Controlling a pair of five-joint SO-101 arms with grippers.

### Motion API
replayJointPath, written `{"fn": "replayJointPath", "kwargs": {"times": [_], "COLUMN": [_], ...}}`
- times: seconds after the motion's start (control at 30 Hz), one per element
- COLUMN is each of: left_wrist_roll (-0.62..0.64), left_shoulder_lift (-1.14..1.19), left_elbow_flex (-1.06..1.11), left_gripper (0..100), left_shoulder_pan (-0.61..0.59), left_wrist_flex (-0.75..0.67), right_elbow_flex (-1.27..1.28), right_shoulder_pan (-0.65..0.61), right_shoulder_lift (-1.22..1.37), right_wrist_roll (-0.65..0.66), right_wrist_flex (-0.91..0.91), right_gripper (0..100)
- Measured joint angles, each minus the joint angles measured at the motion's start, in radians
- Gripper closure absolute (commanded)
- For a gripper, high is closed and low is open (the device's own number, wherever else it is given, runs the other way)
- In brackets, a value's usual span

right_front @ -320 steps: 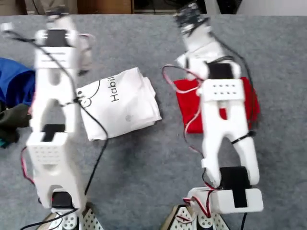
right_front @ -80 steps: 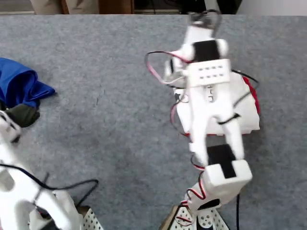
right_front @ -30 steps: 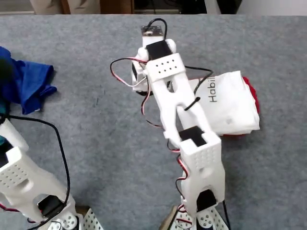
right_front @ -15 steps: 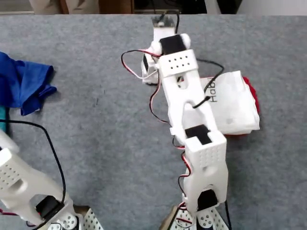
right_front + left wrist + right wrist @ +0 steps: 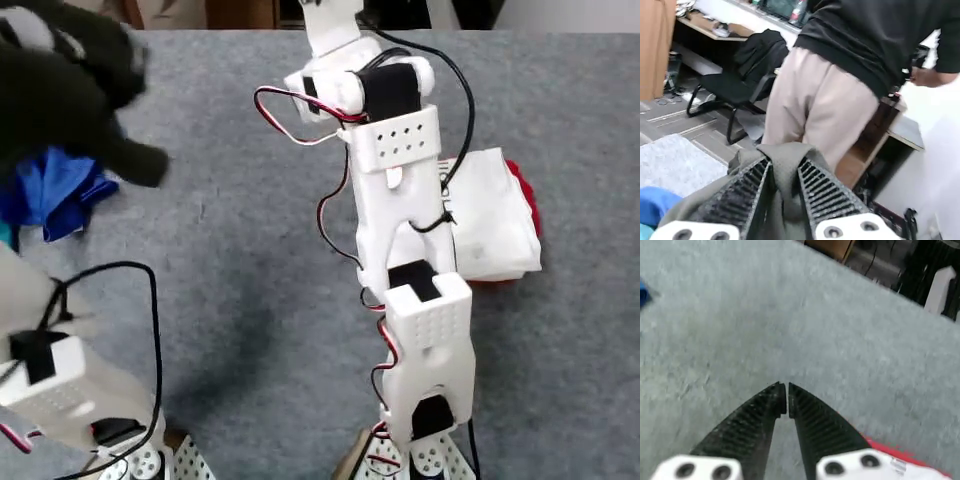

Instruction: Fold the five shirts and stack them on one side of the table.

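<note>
Nearest the arm bases, the grey table point(image 5: 240, 290) lies bare between the left arm point(image 5: 60, 385), which rises from the near left corner, and the right arm point(image 5: 405, 210), which stretches from its base straight out toward the far edge.

Just beyond mid-table, on the robot's right, a folded white shirt point(image 5: 495, 215) lies on top of a red shirt point(image 5: 526, 205). Only a rim of the red one shows along the white one's right and near edges. The right arm's links pass over the left part of this stack.

On the opposite side, a crumpled blue shirt point(image 5: 55, 190) sits at the left edge of the table, with a sliver of teal cloth point(image 5: 4, 235) touching it at the frame's border.

Farther out, the left gripper point(image 5: 785, 165) is raised off the table with its jaws clamped on a fold of a dark olive shirt point(image 5: 787, 150). The fabric bunches up between the ribbed fingers point(image 5: 747, 187) and drapes down on both sides. From above, this shirt hangs as a dark mass over the far left corner, above the blue one.

At the far edge, the right gripper point(image 5: 786, 388) points down at bare grey table. Its jaws are almost closed, the tips a hair apart and nothing between them. An edge of the red shirt shows beside its body.
</note>
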Motion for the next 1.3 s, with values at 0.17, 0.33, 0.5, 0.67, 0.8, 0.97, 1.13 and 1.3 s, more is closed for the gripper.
{"fn": "replayJointPath", "kwargs": {"times": [0.17,0.33,0.5,0.67,0.8,0.97,1.13,1.3], "left_wrist_roll": [0.0,-0.002,-0.002,-0.002,-0.002,-0.043,-0.069,0.014], "left_shoulder_lift": [0.003,0.032,0.04,0.023,-0.092,-0.361,-0.667,-0.844], "left_elbow_flex": [0.044,0.333,0.784,1.178,1.49,1.933,2.294,2.446], "left_gripper": [98,98,98,98,98,95,79,78], "left_shoulder_pan": [0.075,0.1,0.193,0.255,0.315,0.385,0.339,0.135], "left_wrist_flex": [0.121,0.124,0.12,-0.106,-0.304,-0.575,-0.809,-0.979], "right_elbow_flex": [0.0,0.018,0.023,0.025,0.025,0.028,0.028,0.04], "right_shoulder_pan": [0.0,0.018,0.038,0.055,0.06,0.06,0.049,-0.057], "right_shoulder_lift": [0.002,0.048,0.094,0.118,0.121,0.123,0.123,0.135], "right_wrist_roll": [0.0,0.002,0.092,0.224,0.249,0.249,0.249,0.285], "right_wrist_flex": [-0.092,-0.218,-0.244,-0.247,-0.247,-0.247,-0.241,-0.195], "right_gripper": [97.3,97.2,97.2,97.2,97.0,86.0,74.1,73.5]}}
